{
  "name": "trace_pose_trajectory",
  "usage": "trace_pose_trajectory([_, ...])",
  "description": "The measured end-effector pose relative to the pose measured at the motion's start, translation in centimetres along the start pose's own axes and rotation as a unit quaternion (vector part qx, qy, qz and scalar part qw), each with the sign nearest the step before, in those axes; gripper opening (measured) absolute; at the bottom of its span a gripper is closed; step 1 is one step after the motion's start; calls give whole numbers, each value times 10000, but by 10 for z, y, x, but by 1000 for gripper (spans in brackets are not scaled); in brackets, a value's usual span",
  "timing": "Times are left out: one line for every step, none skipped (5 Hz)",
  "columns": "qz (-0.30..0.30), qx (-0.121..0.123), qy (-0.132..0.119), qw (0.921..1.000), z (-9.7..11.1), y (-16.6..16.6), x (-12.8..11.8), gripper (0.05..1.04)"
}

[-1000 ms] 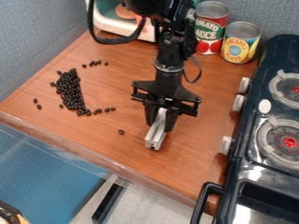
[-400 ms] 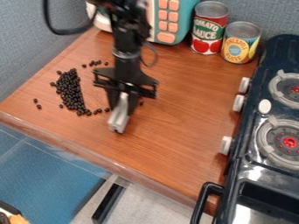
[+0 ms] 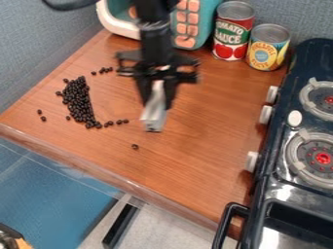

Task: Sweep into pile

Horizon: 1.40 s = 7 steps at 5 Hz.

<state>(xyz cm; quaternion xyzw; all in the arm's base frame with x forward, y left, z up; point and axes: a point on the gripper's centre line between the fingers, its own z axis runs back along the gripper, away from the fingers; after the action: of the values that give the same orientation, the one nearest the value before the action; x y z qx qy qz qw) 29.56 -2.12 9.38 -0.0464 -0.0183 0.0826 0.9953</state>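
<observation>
My gripper point(image 3: 157, 99) hangs over the middle of the wooden counter, right of the beans, shut on a pale metal bar point(image 3: 154, 113) that points down toward the front. Most of the small black beans form a dense pile point(image 3: 79, 101) on the left part of the counter. Several beans trail from the pile's lower end toward the bar. A few others point(image 3: 106, 70) lie above the pile, and two point(image 3: 42, 117) sit to its left. One single bean point(image 3: 135, 146) rests below the bar, apart from the others.
Two cans, one red and green point(image 3: 232, 34) and one yellow and blue point(image 3: 267, 47), stand at the back beside a teal toy appliance point(image 3: 197, 22). A dark toy stove point(image 3: 305, 126) lines the right side. The counter's front edge point(image 3: 123, 183) runs diagonally.
My gripper first moved left with the bar, then back slightly right and up toward the rear. The bean pile looks the same.
</observation>
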Motion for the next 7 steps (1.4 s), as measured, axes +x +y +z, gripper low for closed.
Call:
trace_pose_trajectory([-224, -37, -14, 9997, 0, -36, -8, 369])
trace_pose_trajectory([-321, 341, 99, 9989, -32, -40, -5, 369])
trace_pose_trajectory([-348, 698, 98, 9969, -65, -25, 6, 369])
trace_pose_trajectory([-224, 918, 34, 9955, -77, 9, 18, 369])
trace_pose_trajectory([-143, 953, -31, 9953, -79, 23, 19, 369])
trace_pose_trajectory([-185, 937, -78, 9954, -78, 37, 20, 369])
trace_pose_trajectory([-64, 942, -131, 9954, -77, 61, 19, 369])
